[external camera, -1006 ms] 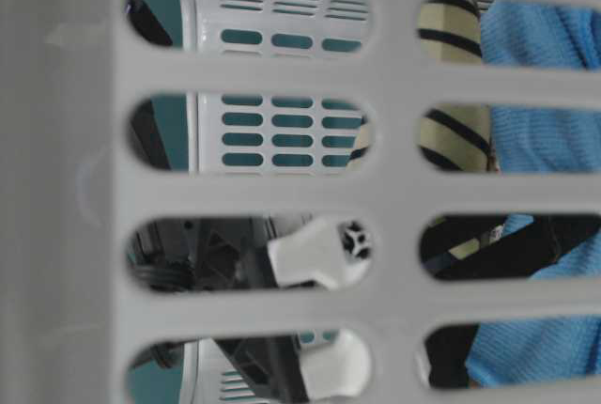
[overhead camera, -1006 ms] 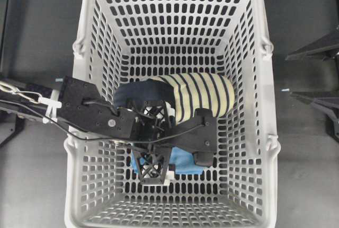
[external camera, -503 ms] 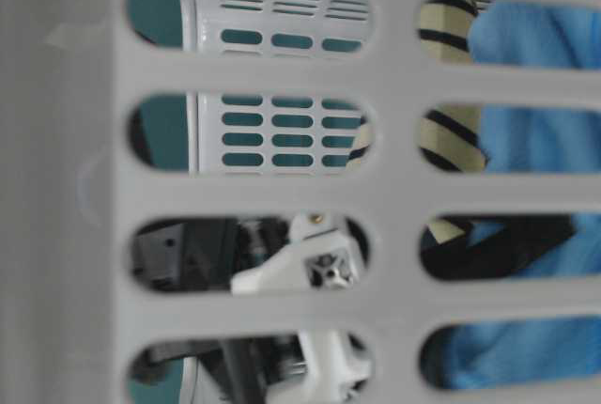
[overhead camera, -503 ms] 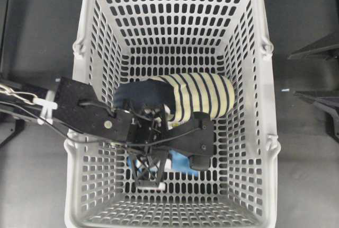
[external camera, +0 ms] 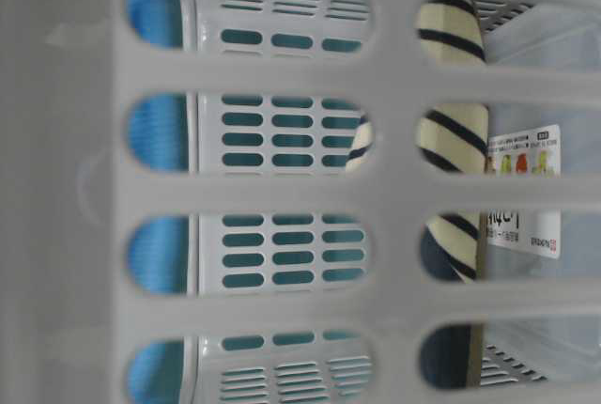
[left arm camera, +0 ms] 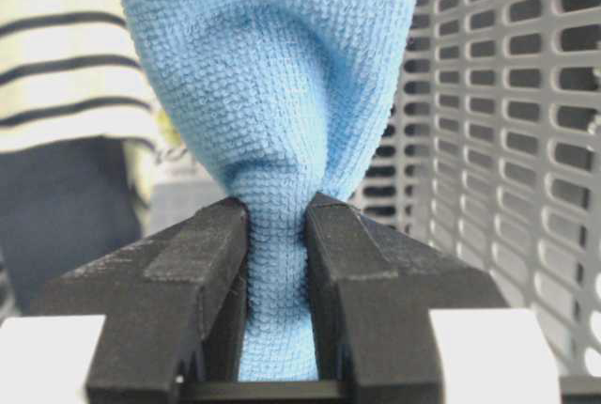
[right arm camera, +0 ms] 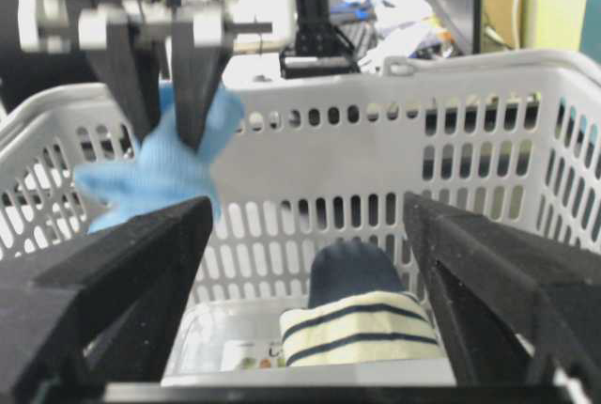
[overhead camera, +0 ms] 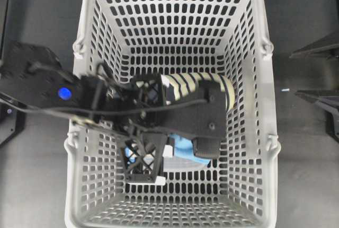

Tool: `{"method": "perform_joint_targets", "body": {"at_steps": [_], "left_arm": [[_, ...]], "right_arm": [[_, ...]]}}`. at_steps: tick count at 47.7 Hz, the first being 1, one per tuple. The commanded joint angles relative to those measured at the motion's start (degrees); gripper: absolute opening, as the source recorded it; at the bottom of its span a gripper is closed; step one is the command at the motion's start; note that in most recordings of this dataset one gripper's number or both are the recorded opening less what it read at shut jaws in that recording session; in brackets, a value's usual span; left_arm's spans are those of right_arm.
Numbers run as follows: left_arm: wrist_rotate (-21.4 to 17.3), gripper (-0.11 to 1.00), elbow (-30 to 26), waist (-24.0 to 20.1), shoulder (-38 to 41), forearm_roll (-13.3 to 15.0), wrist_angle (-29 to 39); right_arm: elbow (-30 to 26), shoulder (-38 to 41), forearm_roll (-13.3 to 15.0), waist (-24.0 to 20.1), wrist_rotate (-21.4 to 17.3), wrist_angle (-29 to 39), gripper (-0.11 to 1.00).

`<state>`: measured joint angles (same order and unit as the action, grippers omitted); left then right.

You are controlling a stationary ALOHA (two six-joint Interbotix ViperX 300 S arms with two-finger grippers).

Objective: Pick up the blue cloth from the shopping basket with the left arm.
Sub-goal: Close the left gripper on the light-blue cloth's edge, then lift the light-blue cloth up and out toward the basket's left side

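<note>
Right wrist: blue cloth [right arm camera: 160,174] hangs vert.

You see the blue cloth [left arm camera: 272,94] bunched and pinched between the fingers of the left hand [left arm camera: 277,263], its sky-blue terry fanning out beyond them. It hangs clear above the shopping basket [overhead camera: 95,185], a light-grey slotted plastic tub, toward the basket's near edge. The black left arm [overhead camera: 79,98] reaches in over the basket's left wall.

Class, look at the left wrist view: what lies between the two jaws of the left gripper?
A bunched neck of the blue cloth fills the gap in the left gripper, pinched from both sides; the left wrist view shows it.
</note>
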<state>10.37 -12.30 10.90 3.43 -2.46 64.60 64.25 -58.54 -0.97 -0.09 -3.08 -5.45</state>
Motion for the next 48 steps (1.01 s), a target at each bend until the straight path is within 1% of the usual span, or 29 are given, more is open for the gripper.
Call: {"method": "perform_joint_targets", "body": {"at_steps": [1, 12, 31, 38, 48], "left_arm": [[0.0, 0.16, -4.92, -0.88, -2.46, -0.18, 2.64], [-2.02, 0.16, -4.92, -1.76, -2.81, -0.26, 2.81], [-2.46, 0.16, -3.96, -2.37, -3.52, -0.26, 2.37], [-2.29, 0.16, -0.53, -2.55, -6.42, -0.26, 1.85], [-2.11, 0.16, 8.88, -2.46, -14.59, -0.26, -3.52]], "right_arm": [[-0.97, 0.35, -0.18, 0.09, 0.0, -0.7, 0.79], [-0.97, 0.26, -0.18, 0.09, -0.09, -0.79, 0.79], [-0.97, 0.26, -0.18, 0.09, 0.0, -0.88, 0.79], [-0.97, 0.26, -0.18, 0.09, -0.09, -0.88, 0.79], [-0.97, 0.26, -0.18, 0.18, -0.09, -0.88, 0.79]]}}
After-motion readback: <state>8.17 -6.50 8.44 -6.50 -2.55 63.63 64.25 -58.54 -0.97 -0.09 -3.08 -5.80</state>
